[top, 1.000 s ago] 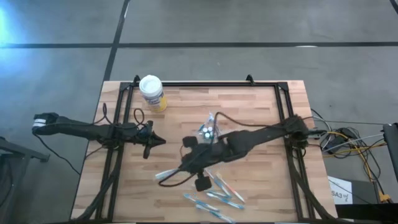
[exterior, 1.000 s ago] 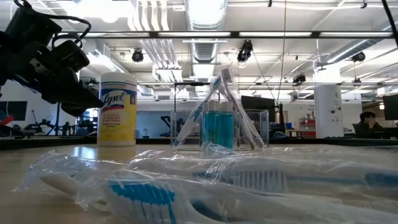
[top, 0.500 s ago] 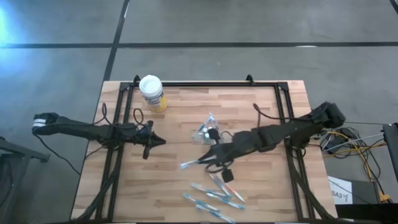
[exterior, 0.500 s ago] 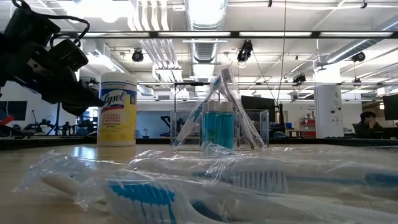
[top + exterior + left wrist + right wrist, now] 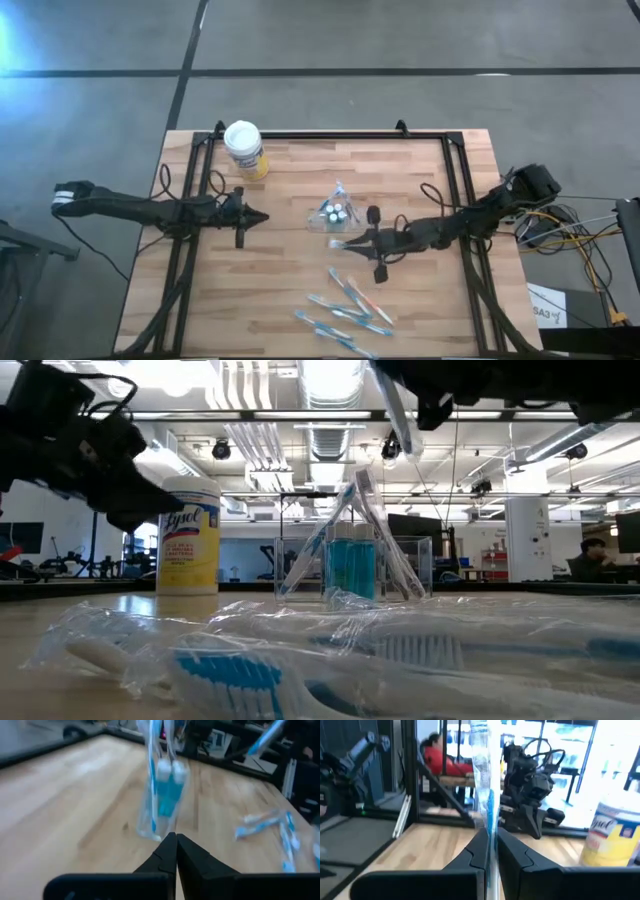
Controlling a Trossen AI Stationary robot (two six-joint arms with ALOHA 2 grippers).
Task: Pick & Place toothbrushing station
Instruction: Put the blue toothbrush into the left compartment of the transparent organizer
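Toothbrush (image 5: pixel 487 805) in clear wrap clamped in right gripper (image 5: pixel 352 241), held above mid-table.
Right gripper sits just beside the clear plastic holder, which stands at table centre with white-capped tubes (image 5: pixel 341 211) and brushes upright inside. Loose wrapped toothbrushes (image 5: pixel 350 310) lie on the wooden table (image 5: pixel 290 290) nearer the front edge. Left gripper (image 5: pixel 260 217) hangs at the left, fingers (image 5: pixel 165 855) pressed together, empty. Yellow canister (image 5: pixel 244 149) stands far left.
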